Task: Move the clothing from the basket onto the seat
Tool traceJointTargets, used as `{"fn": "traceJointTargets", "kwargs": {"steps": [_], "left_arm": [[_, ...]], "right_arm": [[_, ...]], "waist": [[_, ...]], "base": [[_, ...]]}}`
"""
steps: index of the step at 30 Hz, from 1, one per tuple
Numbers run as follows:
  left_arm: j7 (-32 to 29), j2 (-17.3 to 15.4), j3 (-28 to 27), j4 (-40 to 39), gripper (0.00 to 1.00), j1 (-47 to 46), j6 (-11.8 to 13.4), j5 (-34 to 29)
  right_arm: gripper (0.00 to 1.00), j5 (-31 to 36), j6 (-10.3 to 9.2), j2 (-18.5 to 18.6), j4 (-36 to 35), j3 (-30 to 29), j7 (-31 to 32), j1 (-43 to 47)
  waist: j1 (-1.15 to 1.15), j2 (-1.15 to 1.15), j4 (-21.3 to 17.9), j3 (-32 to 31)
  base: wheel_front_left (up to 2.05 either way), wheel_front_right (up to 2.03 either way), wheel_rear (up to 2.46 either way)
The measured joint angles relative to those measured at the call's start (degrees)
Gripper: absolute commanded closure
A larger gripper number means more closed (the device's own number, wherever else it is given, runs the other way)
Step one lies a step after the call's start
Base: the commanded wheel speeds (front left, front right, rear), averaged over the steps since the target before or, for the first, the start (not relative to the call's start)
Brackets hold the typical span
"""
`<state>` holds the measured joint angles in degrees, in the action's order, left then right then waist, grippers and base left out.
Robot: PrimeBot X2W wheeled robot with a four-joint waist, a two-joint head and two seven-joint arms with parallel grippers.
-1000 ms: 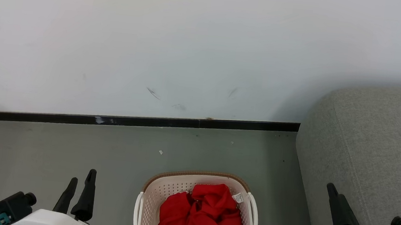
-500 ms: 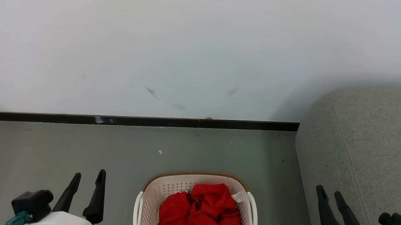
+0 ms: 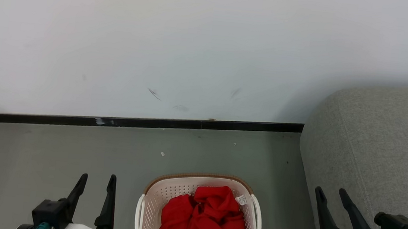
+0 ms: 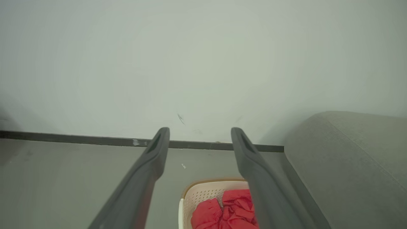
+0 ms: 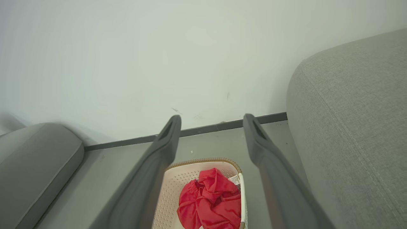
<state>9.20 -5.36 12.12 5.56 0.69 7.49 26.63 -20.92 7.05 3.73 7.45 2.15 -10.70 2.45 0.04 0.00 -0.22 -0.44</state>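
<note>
1. A pale wall (image 3: 196, 35) takes up the upper half of the head view. It has a few faint scuff marks low down, toward 12 o'clock from the basket.
2. The grey-green floor (image 3: 35, 150) runs below the wall, from the 9 o'clock edge across to the seat.
3. The seat (image 3: 380, 146) is grey woven fabric with a rounded corner and a stitched seam. It stands on the 3 o'clock side of the head view.
4. A second grey cushion (image 5: 35, 156) lies at 8 o'clock in the right wrist view, well apart from the basket.
5. A black skirting strip (image 3: 150, 123) divides wall from floor.
6. The basket (image 3: 160, 200) sits on the floor at 6 o'clock in the head view, cut off by the bottom edge. It is near the seat but apart from it. It has cream perforated walls and a brown rim.
7. The clothing (image 3: 205, 219) lies crumpled inside the basket, bright red.
8. The left hand (image 3: 99, 176) hangs at 9 o'clock of the basket, fingers spread and pointing to 12, holding nothing.
9. The right hand (image 3: 330, 190) hangs at 3 o'clock of the basket, in front of the seat's side, fingers likewise spread and empty.
10. A small white label (image 3: 242, 199) shows at the clothing's 2 o'clock edge.
</note>
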Motion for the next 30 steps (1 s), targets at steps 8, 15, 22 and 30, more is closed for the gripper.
{"fn": "traceJointTargets", "kwargs": {"steps": [8,15,22,30], "left_arm": [[1.79,-0.15,1.45,-1.18,0.00,0.03,1.54,-7.26],[3.23,-0.19,2.04,-1.99,0.00,0.34,2.61,-12.56],[4.79,-0.14,2.56,-2.50,0.00,1.15,3.76,-16.78],[5.26,-0.01,2.03,-1.94,0.00,1.15,3.98,-17.57]], "right_arm": [[0.00,8.94,0.01,-0.43,-1.24,-0.54,-1.35,0.93],[0.00,14.90,0.01,-0.75,-2.02,-0.79,-2.01,0.93],[0.00,20.82,0.02,-1.30,-3.21,-1.14,-3.38,1.23],[0.00,22.19,0.02,-1.35,-3.37,-1.40,-3.48,1.44]], "waist": [[0.00,0.00,-0.04,0.19],[0.00,0.00,-0.11,0.38],[-0.01,0.00,-0.18,0.54],[-0.01,0.00,-0.24,0.66]], "base": [[0.00,0.00,0.00],[0.00,0.00,0.00],[0.00,0.00,0.00],[0.00,0.00,0.00]]}}
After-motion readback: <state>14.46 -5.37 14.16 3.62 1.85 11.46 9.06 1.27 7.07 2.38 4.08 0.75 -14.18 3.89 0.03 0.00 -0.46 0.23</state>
